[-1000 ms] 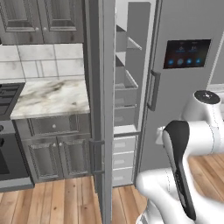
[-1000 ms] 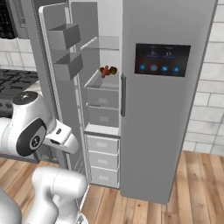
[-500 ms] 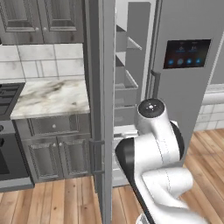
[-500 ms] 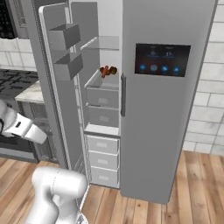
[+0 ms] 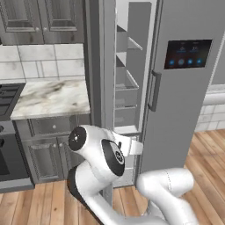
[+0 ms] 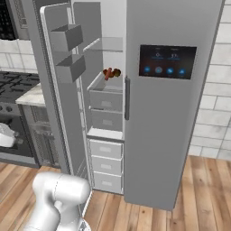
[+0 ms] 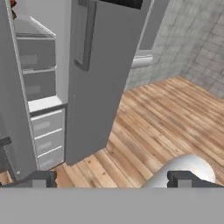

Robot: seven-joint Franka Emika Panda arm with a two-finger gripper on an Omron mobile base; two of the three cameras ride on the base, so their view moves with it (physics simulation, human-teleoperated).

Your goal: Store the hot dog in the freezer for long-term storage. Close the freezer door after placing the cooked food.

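**Hot dog shelved, freezer door open**

The hot dog (image 6: 108,73) sits in the freezer (image 6: 108,90), toward the back of the upper drawer's top, close to the right wall, touching a rounder brown lump (image 6: 116,72). One hot dog, one lump. I judge placement done; the door is what's left.

The freezer door (image 6: 63,90) stands swung wide to the left. I count two grey bins on its inner face, upper (image 6: 66,37) and lower (image 6: 71,66). Inside, two grey drawers above and three white drawers (image 6: 105,166) below.

The tool (image 7: 112,178) is released, tips spread wide with nothing between them, looking out low toward the fridge foot and the wooden floor (image 7: 166,118).

Handling, as I judge it: the door is a stiff, tall panel on hinges, likely heavy enough to want a steady push, not a tap. No need to grip; I'd press on the outer face or free edge, far from the hinge, for leverage. The bins look rigid but are poor push points. The hot dog itself would be light, slim and prone to rolling, so close gently.

One wider door with a dark display panel (image 6: 167,60), shut.
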